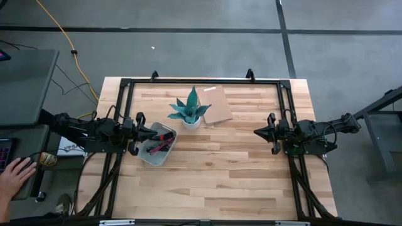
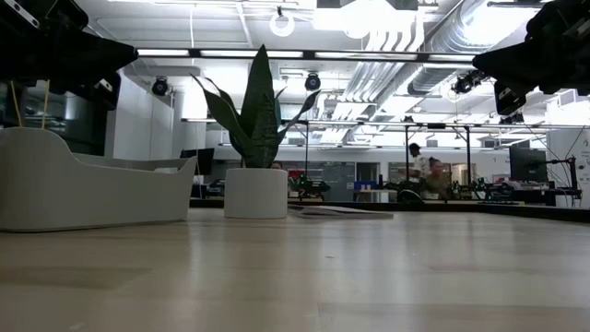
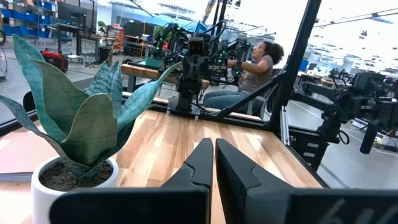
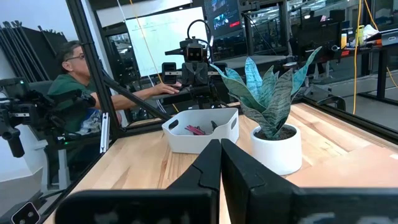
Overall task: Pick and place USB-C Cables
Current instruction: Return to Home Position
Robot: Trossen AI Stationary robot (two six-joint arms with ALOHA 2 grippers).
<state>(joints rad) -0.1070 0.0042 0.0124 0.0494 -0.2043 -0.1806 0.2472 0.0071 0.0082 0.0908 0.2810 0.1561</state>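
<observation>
The USB-C cables (image 1: pixel 161 144) lie bundled in a white tray (image 1: pixel 146 154) at the table's left; I make out magenta-red and black ones, also in the right wrist view (image 4: pixel 196 129). My left gripper (image 1: pixel 158 133) hovers shut over the tray's far left part, touching nothing. My right gripper (image 1: pixel 256 132) is shut above the table's right side, well away from the tray. In the low view the tray's wall (image 2: pixel 83 192) hides the cables.
A potted plant (image 1: pixel 190 112) in a white pot stands at the far middle, right of the tray. A flat brown card (image 1: pixel 215 105) lies beside it. A black frame (image 1: pixel 201 81) runs along the table's far and side edges. A person's hand (image 1: pixel 14 173) rests off the table's left.
</observation>
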